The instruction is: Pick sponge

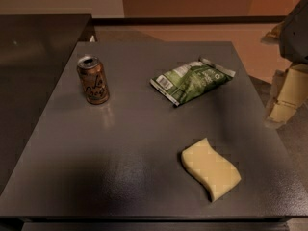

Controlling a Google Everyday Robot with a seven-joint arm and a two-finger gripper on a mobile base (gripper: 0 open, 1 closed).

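Note:
The sponge (211, 170) is a pale yellow flat foam pad with wavy edges. It lies flat on the grey table (120, 143), near the front right corner. My gripper (284, 97) hangs at the right edge of the view, beyond the table's right side, with blocky pale yellow fingers (291, 88) pointing down. It is up and to the right of the sponge, well apart from it, and holds nothing that I can see.
A brown drink can (93, 79) stands upright at the back left of the table. A green snack bag (191, 82) lies at the back middle right. A dark counter (33, 37) adjoins the table on the left.

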